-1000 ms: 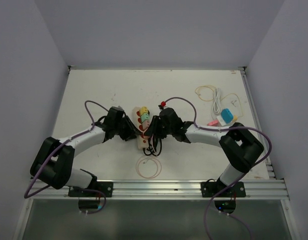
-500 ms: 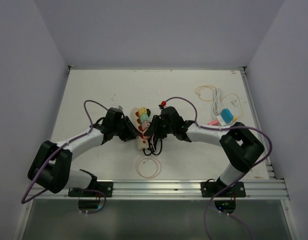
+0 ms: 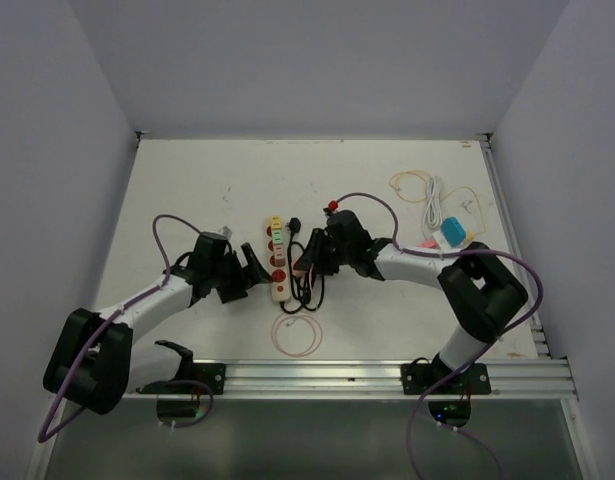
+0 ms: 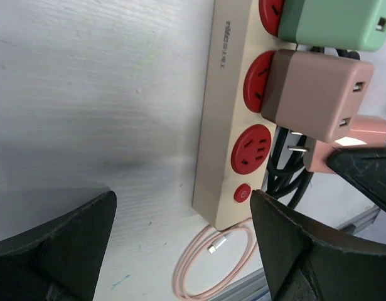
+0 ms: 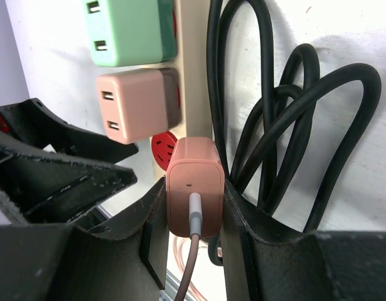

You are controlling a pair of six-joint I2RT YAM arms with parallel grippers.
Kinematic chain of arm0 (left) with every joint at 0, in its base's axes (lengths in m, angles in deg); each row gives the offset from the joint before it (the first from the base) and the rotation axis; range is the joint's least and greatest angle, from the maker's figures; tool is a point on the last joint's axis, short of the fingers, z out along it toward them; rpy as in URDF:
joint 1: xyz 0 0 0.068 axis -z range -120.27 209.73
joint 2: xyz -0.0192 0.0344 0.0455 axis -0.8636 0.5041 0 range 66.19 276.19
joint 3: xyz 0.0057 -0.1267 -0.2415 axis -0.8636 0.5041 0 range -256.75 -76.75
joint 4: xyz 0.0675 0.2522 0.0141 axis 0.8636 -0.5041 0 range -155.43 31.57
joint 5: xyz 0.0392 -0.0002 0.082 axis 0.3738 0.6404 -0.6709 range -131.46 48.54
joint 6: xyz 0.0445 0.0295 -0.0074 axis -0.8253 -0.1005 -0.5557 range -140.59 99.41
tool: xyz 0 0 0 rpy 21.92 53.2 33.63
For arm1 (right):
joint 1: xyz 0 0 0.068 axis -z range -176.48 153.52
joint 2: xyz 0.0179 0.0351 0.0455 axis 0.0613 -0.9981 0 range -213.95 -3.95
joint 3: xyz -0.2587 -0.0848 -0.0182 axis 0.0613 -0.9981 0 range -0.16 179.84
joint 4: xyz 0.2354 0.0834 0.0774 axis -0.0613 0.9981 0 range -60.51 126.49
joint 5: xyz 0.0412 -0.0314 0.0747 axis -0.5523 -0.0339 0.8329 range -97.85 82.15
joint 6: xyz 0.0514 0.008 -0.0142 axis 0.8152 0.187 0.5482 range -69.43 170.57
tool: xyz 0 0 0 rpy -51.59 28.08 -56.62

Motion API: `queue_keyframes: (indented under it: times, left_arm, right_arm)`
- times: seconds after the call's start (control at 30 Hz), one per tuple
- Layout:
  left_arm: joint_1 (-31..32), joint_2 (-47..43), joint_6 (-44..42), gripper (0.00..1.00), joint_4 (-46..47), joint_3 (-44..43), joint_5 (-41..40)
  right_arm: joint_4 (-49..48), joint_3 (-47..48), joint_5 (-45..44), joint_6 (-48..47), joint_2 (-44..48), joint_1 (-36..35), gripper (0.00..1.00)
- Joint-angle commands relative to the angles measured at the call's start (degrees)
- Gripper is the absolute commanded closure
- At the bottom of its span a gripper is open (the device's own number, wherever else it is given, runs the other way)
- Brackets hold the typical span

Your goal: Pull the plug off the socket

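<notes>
White table [image 3: 407, 310] enclosed by grey walls [image 3: 307, 60], power strip [image 3: 278, 258] laid at centre, left gripper [image 3: 253, 272] spread open beside it, pink plug [image 5: 193, 169] clamped by right gripper [image 5: 194, 188], its bare prongs [image 4: 295, 142] shown clear of the red socket [image 4: 250, 149] only by the left wrist view.

Your pink plug [image 5: 194, 175] is a small rounded block with a pale cable leaving its rear face. It is out of the socket and clamped on both sides by the right gripper [image 5: 194, 188]. In the left wrist view you can see its two metal prongs bare, pointing at the power strip [image 4: 227, 125] from just beside its edge. The strip is long and cream, and lies flat on the table. The red socket [image 4: 251, 148] nearest its round red switch stands open, with its slots showing.
</notes>
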Motion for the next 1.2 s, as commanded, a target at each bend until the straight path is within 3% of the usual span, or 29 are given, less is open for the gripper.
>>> queue_keyframes:
  times: [0.0,0.13,0.33,0.63,0.87,0.97,1.17]
  left_arm:
    - [-0.01,-1.46,-0.06,0.09,3.37,2.08,5.38]
    - [-0.01,-3.05,-0.84,0.07,3.72,0.85,4.59]
    - [-0.1,-3.75,-2.43,0.06,3.55,-0.73,3.8]
    - [-3.08,-3.66,-6.56,0.06,0.83,-4.68,4.41]
    - [-11.51,-7.17,-11.47,0.05,-3.3,-6.18,6.25]
    - [-13.28,-8.23,-13.32,0.05,-5.23,-7.23,6.35]
    - [-13.99,-8.15,-15.08,0.05,-6.38,-9.87,6.87]
  right_arm:
    - [-0.39,1.69,0.92,-0.7,-0.28,0.05,1.0]
    - [3.12,0.9,-1.1,-3.07,2.53,1.37,1.0]
    - [9.54,-1.65,-6.82,-8.78,9.3,10.23,1.0]
    - [5.59,0.35,-0.5,-12.39,4.49,18.07,1.0]
    - [7.43,2.66,0.92,-13.89,0.95,18.51,0.78]
    - [9.19,1.25,0.92,-15.2,2.0,19.12,0.52]
    - [16.21,-2.0,-2.42,-18.1,7.44,20.18,0.22]
